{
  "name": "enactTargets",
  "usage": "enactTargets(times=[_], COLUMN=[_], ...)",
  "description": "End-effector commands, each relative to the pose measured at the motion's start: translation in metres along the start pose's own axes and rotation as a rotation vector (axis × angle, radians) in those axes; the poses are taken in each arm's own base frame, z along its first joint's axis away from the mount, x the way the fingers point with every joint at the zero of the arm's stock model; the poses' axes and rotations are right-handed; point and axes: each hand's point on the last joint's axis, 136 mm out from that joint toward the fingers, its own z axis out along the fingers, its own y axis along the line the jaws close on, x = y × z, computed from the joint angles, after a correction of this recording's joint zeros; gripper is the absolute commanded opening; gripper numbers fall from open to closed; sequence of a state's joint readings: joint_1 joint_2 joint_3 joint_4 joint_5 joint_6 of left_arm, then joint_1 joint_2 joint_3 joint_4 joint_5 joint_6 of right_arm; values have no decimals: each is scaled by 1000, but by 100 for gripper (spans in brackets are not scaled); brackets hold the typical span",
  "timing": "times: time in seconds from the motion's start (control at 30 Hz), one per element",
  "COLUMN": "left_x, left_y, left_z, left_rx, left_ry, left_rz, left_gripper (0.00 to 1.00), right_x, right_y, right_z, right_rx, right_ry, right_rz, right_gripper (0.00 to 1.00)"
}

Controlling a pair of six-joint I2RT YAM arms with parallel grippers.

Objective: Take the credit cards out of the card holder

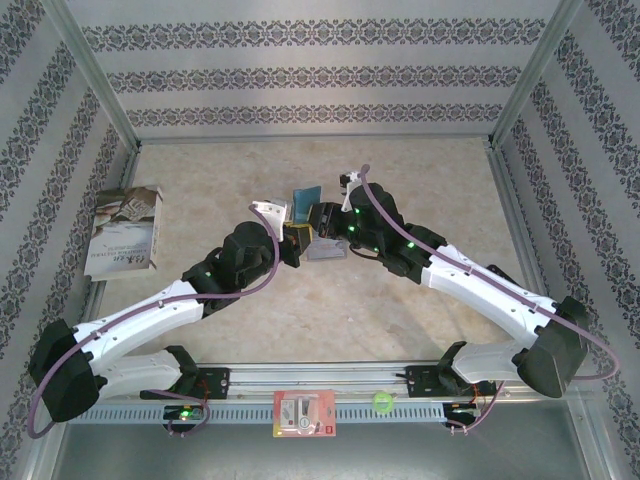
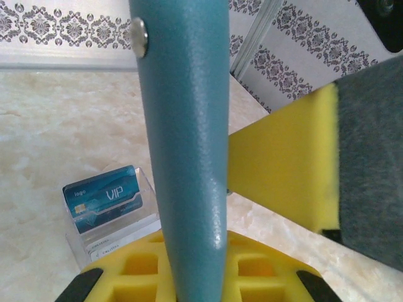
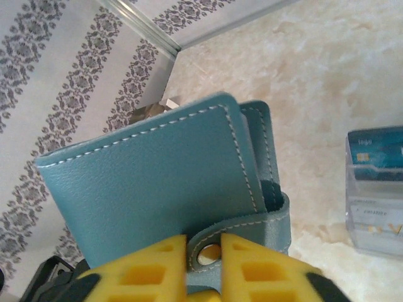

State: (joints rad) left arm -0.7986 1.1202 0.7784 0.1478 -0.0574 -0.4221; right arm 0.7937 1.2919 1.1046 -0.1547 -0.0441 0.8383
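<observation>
Yellow right gripper (image 3: 204, 255) pinches the teal stitched-leather card holder (image 3: 151, 182) by its snap strap (image 3: 252, 228) mid-table; our left gripper (image 2: 189, 277) clamps its edge. We judge the blue credit card (image 2: 107, 198) not yet out.

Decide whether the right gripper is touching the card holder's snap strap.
Touching. The right wrist view shows the right gripper pinching the teal card holder by its snap strap, yellow fingertips pressed on both sides.
</observation>
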Motion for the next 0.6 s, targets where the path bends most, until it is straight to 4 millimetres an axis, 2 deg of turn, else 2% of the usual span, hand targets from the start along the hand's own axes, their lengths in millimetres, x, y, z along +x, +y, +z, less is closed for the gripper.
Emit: enactTargets(times=[0.0, 0.03, 0.23, 0.43, 0.57], left_x=[-31, -29, -24, -9, 6], left_y=[-32, -30, -21, -15, -9], left_z=[-12, -12, -11, -11, -12], left_rx=[127, 120, 73, 73, 88], left_ry=[-96, -90, -69, -38, -8], left_rz=[23, 21, 7, -36, -93], left_gripper=[0, 0, 0, 0, 0], right_x=[-1, -2, 0, 9, 18], right_y=[-13, -15, -31, -68, -85], right_z=[4, 3, -2, -10, -17], right_rx=[48, 55, 102, 153, 179], right_ry=[3, -2, -21, -11, 8], right_rz=[-12, -20, -71, -49, -52], right_gripper=[5, 0, 0, 0, 0])
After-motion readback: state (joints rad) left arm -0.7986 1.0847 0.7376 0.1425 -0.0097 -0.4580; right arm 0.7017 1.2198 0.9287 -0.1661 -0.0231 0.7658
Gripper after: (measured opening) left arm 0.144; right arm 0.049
